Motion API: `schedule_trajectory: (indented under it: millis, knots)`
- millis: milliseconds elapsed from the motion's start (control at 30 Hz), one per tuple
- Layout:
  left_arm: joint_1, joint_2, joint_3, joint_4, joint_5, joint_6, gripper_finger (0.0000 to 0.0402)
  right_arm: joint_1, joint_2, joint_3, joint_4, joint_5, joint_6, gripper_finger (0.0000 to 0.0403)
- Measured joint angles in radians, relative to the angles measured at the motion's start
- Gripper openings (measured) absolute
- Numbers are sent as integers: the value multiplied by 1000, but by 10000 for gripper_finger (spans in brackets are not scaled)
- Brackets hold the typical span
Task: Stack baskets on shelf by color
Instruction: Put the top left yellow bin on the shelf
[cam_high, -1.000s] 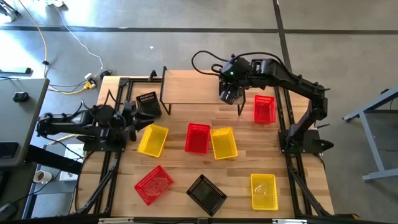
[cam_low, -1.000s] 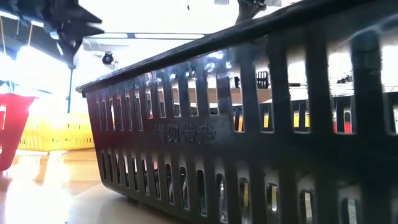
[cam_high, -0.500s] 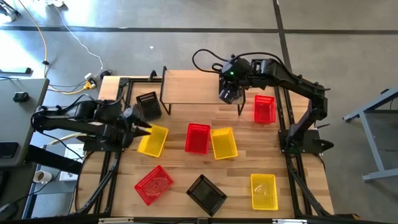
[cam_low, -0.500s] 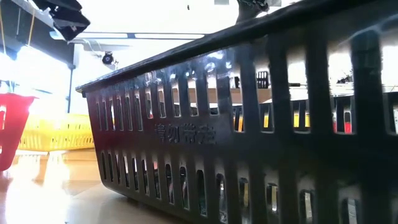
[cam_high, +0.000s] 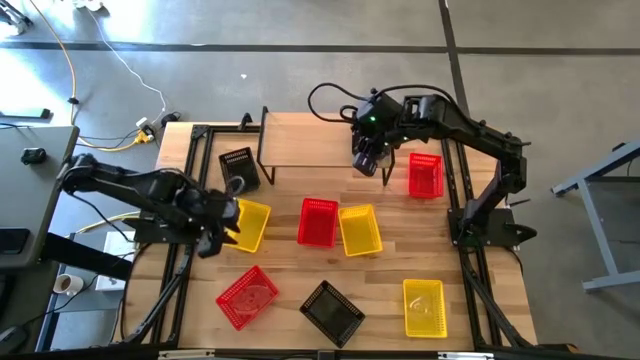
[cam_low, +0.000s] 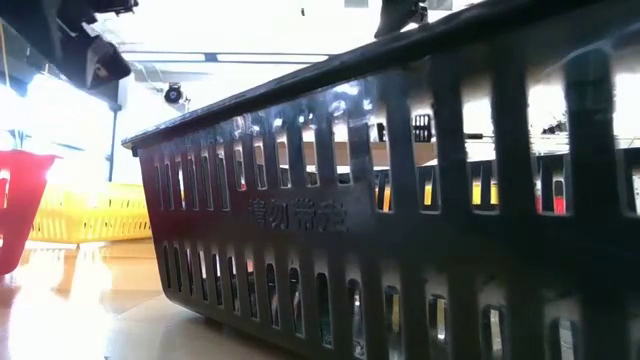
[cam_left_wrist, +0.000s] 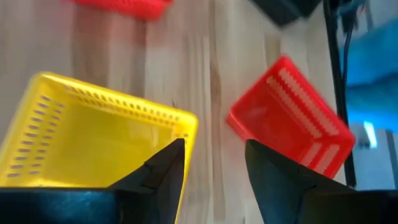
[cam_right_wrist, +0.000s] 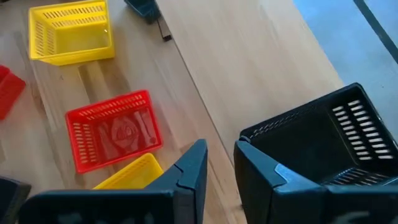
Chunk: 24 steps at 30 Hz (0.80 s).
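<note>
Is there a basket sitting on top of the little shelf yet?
Yes, a black basket is on the right end of the shelf; another black basket stands beside it.

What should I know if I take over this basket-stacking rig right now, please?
Left pincer: open, at a corner of a yellow basket, holding nothing.
Right pincer: over the right end of the shelf, with a black basket against it; grip unclear.
Done: no stack shows on the shelf yet.
Left: eight baskets lie unsorted on the table: three red, three yellow, two black.
</note>
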<state>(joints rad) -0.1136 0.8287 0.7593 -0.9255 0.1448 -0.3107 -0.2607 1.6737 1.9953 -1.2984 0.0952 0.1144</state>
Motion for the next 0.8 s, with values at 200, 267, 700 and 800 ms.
schedule_trajectory:
  millis: [200,267,700,800]
  knots:
    - [-77,110,0,-2,0,0,150,0,0,0,0,0,-2,65]
    - [-94,150,0,-3,0,0,149,0,0,0,0,-1,-10,65]
    - [-117,393,-1,-3,-82,-56,146,0,0,-1,0,-2,-42,65]
    - [-117,436,0,-3,-83,-69,146,0,0,-1,0,-2,-44,65]
